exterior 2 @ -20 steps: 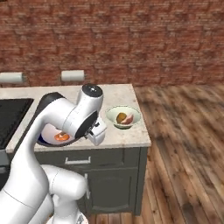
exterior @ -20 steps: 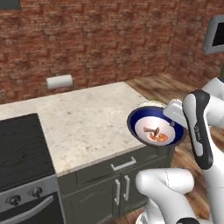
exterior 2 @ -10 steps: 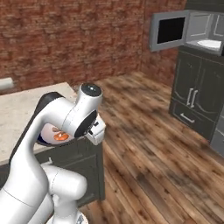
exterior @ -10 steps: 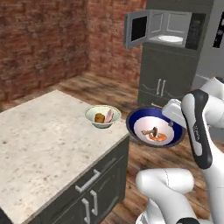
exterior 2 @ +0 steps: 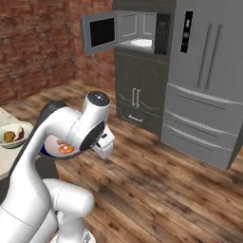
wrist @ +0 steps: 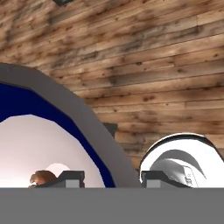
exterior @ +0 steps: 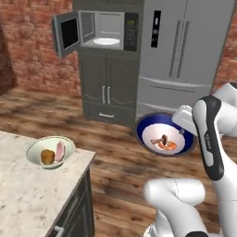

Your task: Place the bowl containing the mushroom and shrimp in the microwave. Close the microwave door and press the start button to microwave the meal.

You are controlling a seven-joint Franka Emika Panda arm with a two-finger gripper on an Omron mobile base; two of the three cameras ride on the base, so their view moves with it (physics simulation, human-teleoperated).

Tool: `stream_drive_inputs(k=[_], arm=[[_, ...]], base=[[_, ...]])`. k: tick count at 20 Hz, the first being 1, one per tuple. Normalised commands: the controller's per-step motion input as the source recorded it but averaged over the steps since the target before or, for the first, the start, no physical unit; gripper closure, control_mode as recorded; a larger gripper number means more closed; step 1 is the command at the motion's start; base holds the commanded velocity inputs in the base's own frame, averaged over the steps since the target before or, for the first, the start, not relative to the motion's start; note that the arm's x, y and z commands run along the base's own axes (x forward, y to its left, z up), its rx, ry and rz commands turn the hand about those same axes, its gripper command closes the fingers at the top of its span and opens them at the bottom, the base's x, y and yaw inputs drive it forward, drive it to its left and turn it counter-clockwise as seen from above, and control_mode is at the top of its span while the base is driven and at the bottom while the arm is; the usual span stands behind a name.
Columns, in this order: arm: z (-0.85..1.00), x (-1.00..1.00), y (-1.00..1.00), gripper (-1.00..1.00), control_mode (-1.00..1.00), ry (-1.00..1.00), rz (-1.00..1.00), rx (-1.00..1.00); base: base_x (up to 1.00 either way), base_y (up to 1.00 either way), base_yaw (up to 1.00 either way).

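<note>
Fingers (wrist: 106, 178) clamp the rim of the small dark blue bowl (exterior: 164, 135), white inside, held mid-air lower right over the wooden floor (exterior: 115, 152). In it: curved orange shrimp (exterior: 165, 145), brownish mushroom (wrist: 42, 178). Grey built-in microwave (exterior: 107, 30) upper left, grey-framed glass door (exterior: 65, 33) swung open, white turntable plate (exterior: 106, 41) inside. Pale green bowl (exterior: 50, 152) with two food pieces on speckled tabletop (exterior: 28, 194), lower left.

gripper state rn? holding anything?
Gripper: shut on the rim of the bowl, one finger inside and one outside; the shrimp lies in the bowl, carried above the wood floor.
</note>
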Motion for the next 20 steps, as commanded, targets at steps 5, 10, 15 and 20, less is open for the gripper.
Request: stream_drive_inputs(k=[5, 10, 15, 20], arm=[[0.00, 0.00, 0.00, 1.00, 1.00, 0.00, 0.00, 0.00], [0.00, 0.00, 0.00, 1.00, 1.00, 0.00, 0.00, 0.00], [0.00, 0.00, 0.00, 1.00, 1.00, 0.00, 0.00, 0.00], [0.00, 0.00, 0.00, 1.00, 1.00, 0.00, 0.00, 0.00]], base=[[0.61, -0.39, -0.48], [0.90, -0.04, -0.22], [1.00, 0.00, -0.06], [1.00, 0.00, -0.01]])
